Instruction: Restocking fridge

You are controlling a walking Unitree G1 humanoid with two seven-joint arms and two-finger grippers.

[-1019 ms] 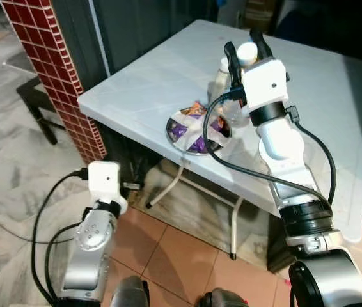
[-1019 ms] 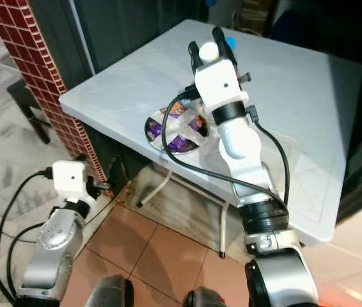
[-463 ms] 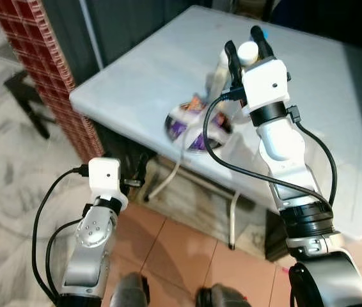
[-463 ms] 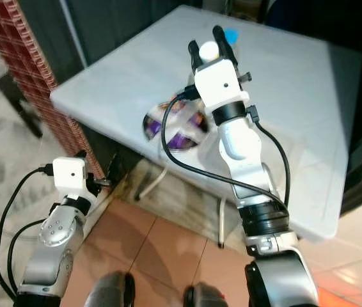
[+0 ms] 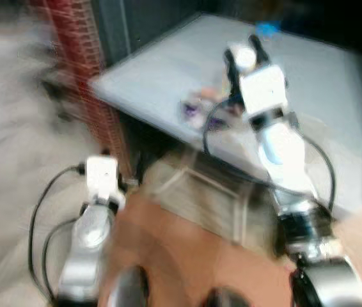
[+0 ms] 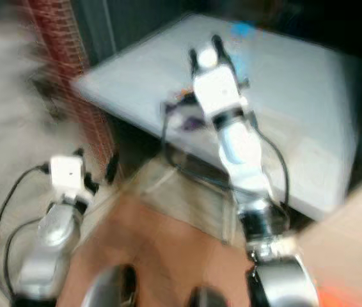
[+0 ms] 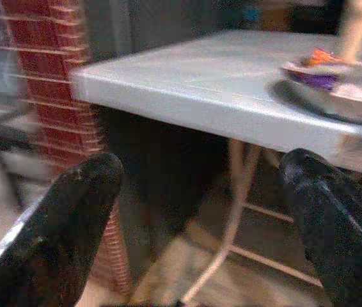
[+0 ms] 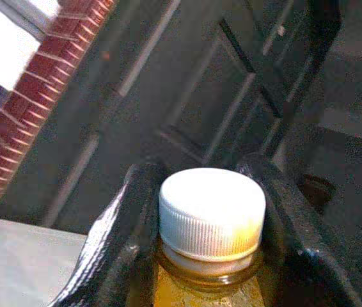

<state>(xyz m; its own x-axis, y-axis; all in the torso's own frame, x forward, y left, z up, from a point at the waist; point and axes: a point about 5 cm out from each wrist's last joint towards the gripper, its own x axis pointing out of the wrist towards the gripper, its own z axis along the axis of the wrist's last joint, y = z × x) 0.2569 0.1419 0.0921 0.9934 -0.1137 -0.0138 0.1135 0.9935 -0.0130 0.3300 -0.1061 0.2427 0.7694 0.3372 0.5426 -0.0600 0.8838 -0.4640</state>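
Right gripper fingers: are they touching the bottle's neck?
Touching. The right wrist view shows both fingers pressed against the bottle just under its white cap.

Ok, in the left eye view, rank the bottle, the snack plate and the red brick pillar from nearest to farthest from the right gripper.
1. Bottle: clamped between the right gripper's fingers, over the table.
2. Snack plate: on the table, just below the right gripper, to its left.
3. Red brick pillar: off the table's left corner, farthest.

A bowl (image 7: 350, 96) sits on the table (image 7: 219, 83), brick pillar (image 5: 82, 57) to its left.
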